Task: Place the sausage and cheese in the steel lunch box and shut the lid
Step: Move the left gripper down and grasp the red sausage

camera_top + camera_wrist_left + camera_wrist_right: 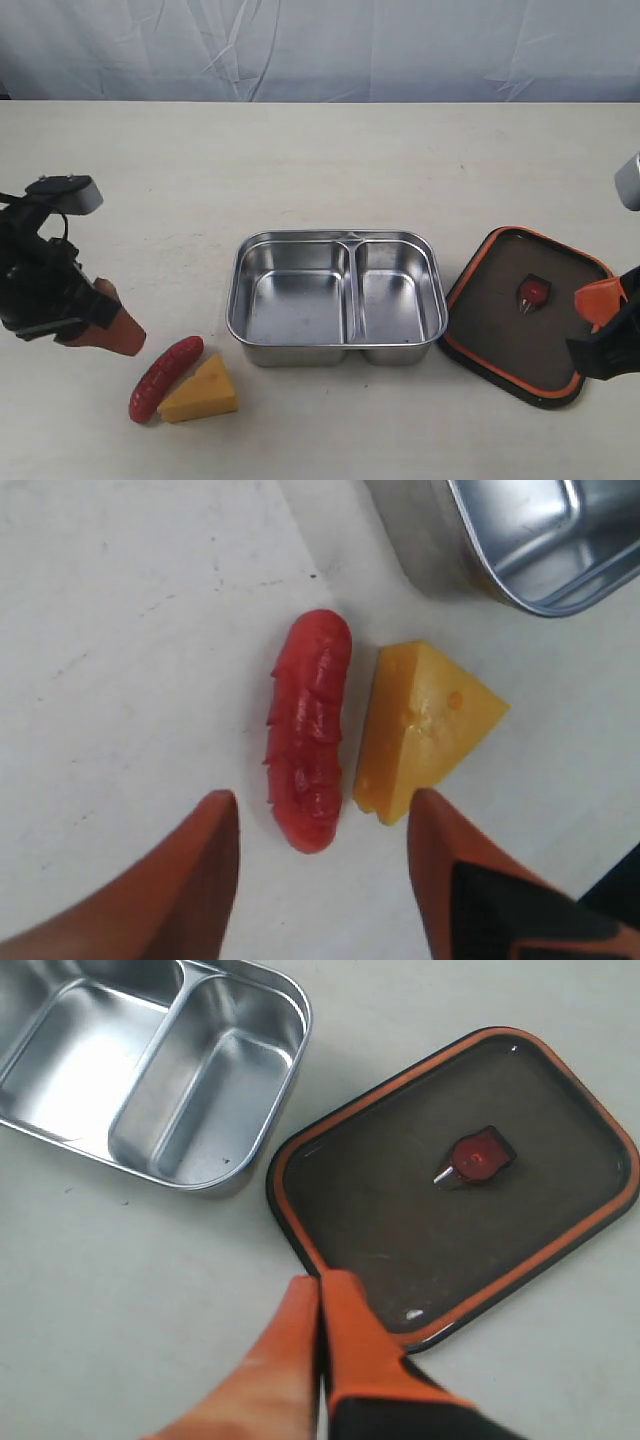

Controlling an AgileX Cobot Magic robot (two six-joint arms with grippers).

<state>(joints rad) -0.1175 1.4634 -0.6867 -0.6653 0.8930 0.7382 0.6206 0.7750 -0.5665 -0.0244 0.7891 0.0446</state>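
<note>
The red ribbed sausage (pixel 165 378) (pixel 310 742) lies on the table at the front left, close beside the yellow cheese wedge (pixel 200 390) (pixel 422 728) on its right. My left gripper (pixel 110 325) (pixel 325 815) is open just left of the sausage, holding nothing; the sausage's near end lies between the finger lines. The steel lunch box (pixel 338 298) (pixel 150 1070) stands empty in the middle. The dark lid (pixel 525 315) (pixel 455 1185) with its orange rim lies flat to the right of the box. My right gripper (pixel 600 300) (pixel 320 1285) is shut and empty over the lid's edge.
A pale backdrop curtain (pixel 320 45) runs along the table's far edge. Bare tabletop (pixel 300 170) stretches behind the box.
</note>
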